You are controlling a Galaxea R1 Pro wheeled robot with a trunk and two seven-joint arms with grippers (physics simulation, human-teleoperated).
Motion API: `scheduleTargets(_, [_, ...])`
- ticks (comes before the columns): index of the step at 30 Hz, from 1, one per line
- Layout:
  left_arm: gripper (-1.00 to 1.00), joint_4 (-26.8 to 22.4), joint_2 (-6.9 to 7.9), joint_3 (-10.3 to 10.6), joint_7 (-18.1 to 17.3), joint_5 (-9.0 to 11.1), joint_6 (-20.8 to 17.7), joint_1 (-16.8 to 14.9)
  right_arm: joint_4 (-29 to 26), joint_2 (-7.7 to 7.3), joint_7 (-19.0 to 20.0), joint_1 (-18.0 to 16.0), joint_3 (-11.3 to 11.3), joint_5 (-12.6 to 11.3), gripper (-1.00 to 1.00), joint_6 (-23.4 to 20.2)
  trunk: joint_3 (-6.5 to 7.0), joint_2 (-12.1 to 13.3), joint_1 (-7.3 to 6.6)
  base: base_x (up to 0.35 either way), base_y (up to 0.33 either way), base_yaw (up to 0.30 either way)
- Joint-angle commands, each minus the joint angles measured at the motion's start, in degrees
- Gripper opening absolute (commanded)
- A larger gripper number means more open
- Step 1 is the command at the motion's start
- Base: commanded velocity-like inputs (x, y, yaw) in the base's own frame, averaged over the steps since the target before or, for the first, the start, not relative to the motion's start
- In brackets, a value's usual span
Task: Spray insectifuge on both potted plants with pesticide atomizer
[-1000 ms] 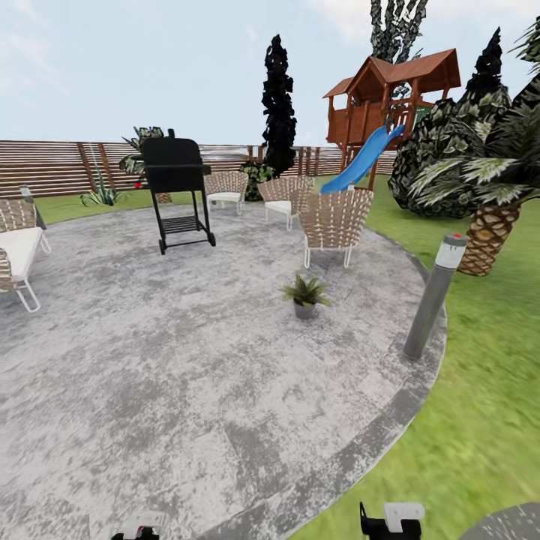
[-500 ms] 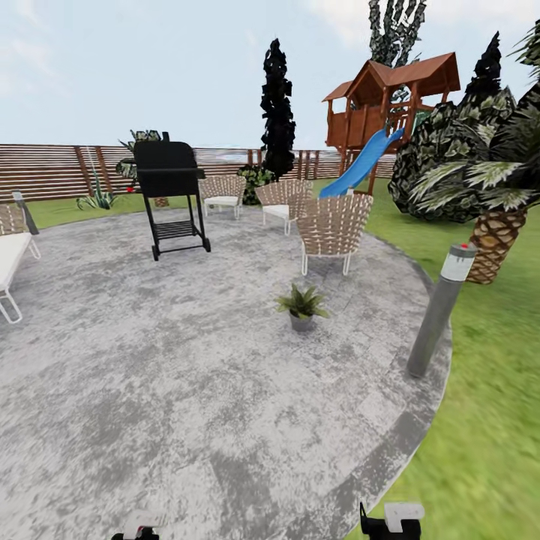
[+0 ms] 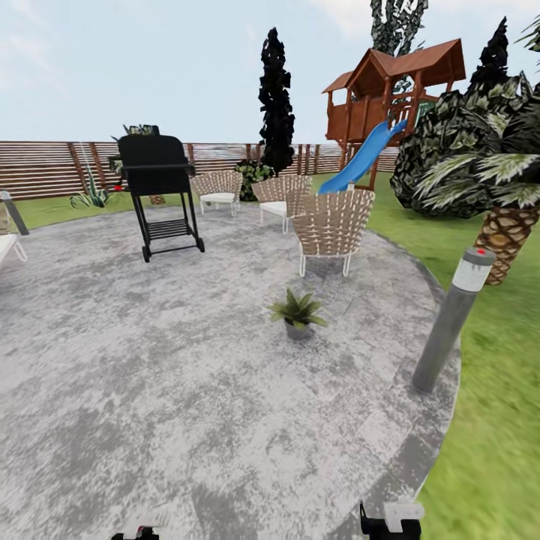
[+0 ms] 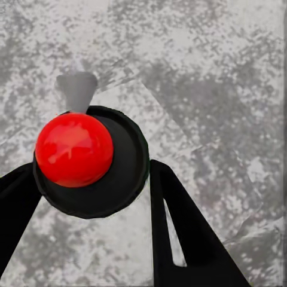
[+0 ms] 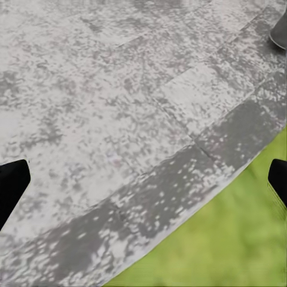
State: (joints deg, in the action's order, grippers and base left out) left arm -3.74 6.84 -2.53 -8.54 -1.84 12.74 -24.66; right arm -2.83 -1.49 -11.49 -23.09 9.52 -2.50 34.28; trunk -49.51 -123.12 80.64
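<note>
Left claw [image 4: 89,197] clamped on red-capped black object; right claw [image 5: 143,179] spread wide (fingers apart).

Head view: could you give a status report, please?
Right fingers apart, empty. Left fingers flank red-topped black round object, grip unclear. Small green potted plant ahead on grey paving; grey bollard post to its right.
</note>
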Motion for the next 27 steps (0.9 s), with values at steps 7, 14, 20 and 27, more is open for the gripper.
scheduleTargets(7, [-1.0,0.1,0.01,-0.3,-0.2,-0.2,0.2,0.0,0.0,0.0,-0.3,0.0,0.5,-0.3,1.0,0.1,-0.05,0.0,0.02,0.332,-0.116,0.0])
scheduleTargets(14, [-1.0,0.1,0.01,-0.3,-0.2,-0.2,0.2,0.0,0.0,0.0,-0.3,0.0,0.5,-0.3,1.0,0.1,-0.05,0.0,0.02,0.332,-0.115,0.0])
scheduleTargets(20, [-1.0,0.1,0.01,-0.3,-0.2,-0.1,0.2,0.0,0.0,0.04,-0.3,0.0,0.5,-0.3,1.0,0.1,-0.05,0.0,0.02,0.332,-0.115,0.0])
scheduleTargets(27, [-1.0,0.1,0.01,-0.3,-0.2,0.0,0.2,0.0,0.0,0.04,-0.3,0.0,0.5,-0.3,1.0,0.1,-0.05,0.0,0.02,0.332,-0.057,0.0])
